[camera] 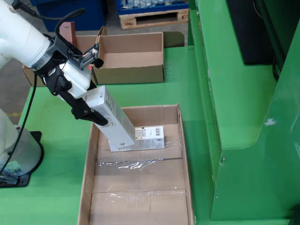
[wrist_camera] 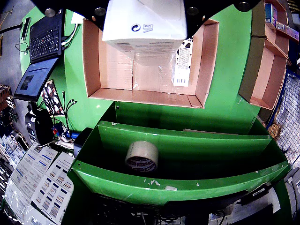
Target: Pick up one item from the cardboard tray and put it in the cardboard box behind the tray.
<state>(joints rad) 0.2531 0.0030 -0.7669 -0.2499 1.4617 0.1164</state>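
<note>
In the view from the side, my gripper [camera: 90, 112] is shut on the upper end of a long white carton [camera: 112, 123]. The carton hangs tilted over the far end of the cardboard tray [camera: 90, 187]. Its lower end is down by a second white carton [camera: 152, 137] lying flat in the tray; I cannot tell whether they touch. The open cardboard box [camera: 133, 75] stands empty behind the tray. In the view that rides on the gripper, the held carton [wrist_camera: 143, 23] fills the top. Below it are the tray [wrist_camera: 92, 51] and the flat carton's barcode label [wrist_camera: 183, 65]. The box [wrist_camera: 265, 70] lies at the right edge.
A tall green rack [camera: 234, 117] runs along the tray's right side in the side view. The riding view shows its bins [wrist_camera: 187, 140] and a tape roll [wrist_camera: 141, 157]. Another cardboard box [camera: 86, 44] and the arm's base [camera: 16, 157] are at the left. A laptop [wrist_camera: 44, 37] lies nearby.
</note>
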